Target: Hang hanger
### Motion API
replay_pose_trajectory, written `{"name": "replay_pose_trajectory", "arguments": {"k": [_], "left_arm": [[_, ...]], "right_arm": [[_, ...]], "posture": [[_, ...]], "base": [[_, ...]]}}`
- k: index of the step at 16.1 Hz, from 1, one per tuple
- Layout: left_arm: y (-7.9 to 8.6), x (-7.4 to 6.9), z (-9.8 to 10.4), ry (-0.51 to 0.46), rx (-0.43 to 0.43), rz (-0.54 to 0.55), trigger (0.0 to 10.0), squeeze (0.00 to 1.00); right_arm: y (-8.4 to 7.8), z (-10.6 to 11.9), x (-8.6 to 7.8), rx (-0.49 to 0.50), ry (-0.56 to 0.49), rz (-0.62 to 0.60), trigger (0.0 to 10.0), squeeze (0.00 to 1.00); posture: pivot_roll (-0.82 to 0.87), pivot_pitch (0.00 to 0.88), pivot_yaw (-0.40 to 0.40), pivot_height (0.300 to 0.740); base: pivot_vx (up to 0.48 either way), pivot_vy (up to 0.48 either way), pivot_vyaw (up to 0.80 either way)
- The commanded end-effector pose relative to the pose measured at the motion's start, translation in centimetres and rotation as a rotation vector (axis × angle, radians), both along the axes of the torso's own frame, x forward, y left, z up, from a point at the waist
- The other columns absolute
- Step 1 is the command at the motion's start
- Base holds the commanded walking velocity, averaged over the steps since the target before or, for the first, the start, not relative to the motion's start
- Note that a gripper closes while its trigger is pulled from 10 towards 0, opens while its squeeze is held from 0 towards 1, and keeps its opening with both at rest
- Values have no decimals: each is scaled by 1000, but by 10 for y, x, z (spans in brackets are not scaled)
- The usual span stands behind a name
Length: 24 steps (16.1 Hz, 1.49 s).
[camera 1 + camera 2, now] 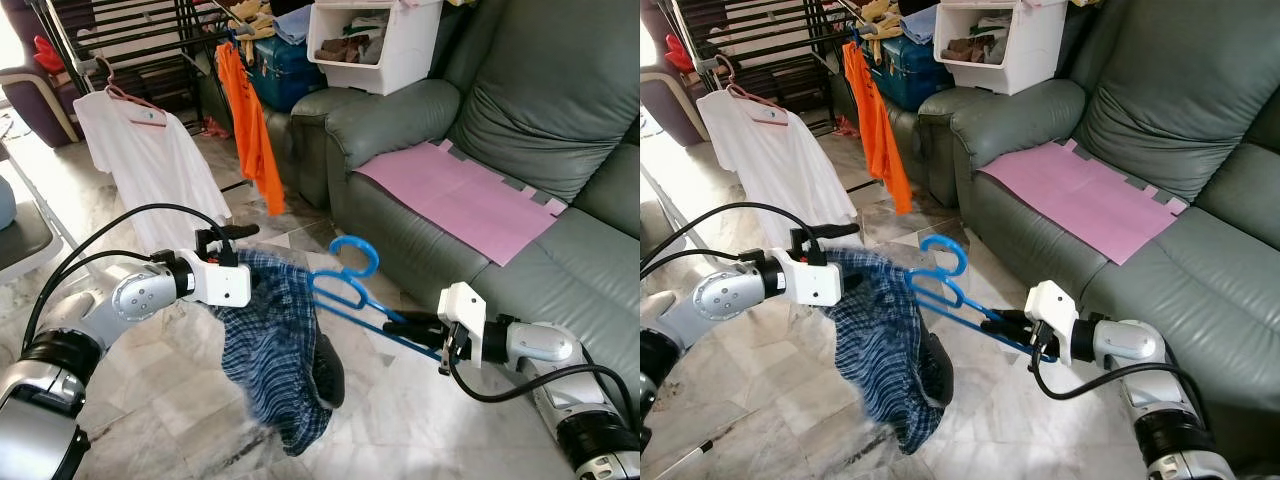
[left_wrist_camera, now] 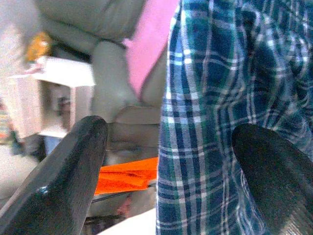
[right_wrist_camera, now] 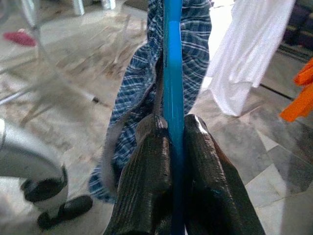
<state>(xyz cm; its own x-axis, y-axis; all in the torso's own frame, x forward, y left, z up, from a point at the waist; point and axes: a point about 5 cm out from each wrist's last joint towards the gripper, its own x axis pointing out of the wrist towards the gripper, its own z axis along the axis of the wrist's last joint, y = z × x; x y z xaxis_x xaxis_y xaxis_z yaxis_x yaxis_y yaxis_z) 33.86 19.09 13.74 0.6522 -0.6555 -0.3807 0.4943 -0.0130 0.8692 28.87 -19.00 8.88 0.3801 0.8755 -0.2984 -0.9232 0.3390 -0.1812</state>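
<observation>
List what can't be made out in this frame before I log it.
- Far end of the blue hanger: covered by the plaid shirt in the eye views.
- Whether the left tool actually pinches the shirt: in its wrist view the cloth lies between the fingers, contact unclear.
- Drying rack: top cut off by the frame edge.

hanger (image 3: 173,73): we read smooth glossy blue plastic
plaid shirt (image 1: 275,340): soft woven cloth, matt
right gripper (image 3: 174,128) fingers: black, ribbed, dull sheen
sofa (image 1: 560,120): we see grey leather, slight sheen
floor (image 1: 400,420) beside sofa: polished marble tile
</observation>
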Motion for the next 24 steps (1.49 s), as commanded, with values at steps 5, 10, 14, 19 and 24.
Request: {"name": "replay_pose_trajectory", "arguments": {"k": [5, 10, 14, 19, 24], "left_arm": [[5, 7, 0, 73, 108, -15, 0, 0], [3, 7, -8, 202, 169, -26, 0, 0], [-2, 6, -10, 250, 177, -53, 0, 0], [-4, 4, -15, 316, 196, -61, 0, 0], [-3, 3, -17, 335, 191, -50, 0, 0]], "right_arm": [[5, 7, 0, -72, -58, 93, 10000, 0], [10, 3, 0, -114, -92, 103, 10000, 0], [15, 0, 1, -134, -106, 114, 10000, 0], [28, -1, 7, -146, -152, 112, 10000, 0], [33, -2, 9, -156, -176, 113, 10000, 0]], "posture": [[-101, 0, 44, 740], [-99, 0, 48, 740], [-96, 0, 48, 740], [-95, 0, 48, 740], [-95, 0, 43, 740]], "base": [[0, 0, 0], [0, 0, 0], [0, 0, 0], [0, 0, 0], [0, 0, 0]]}}
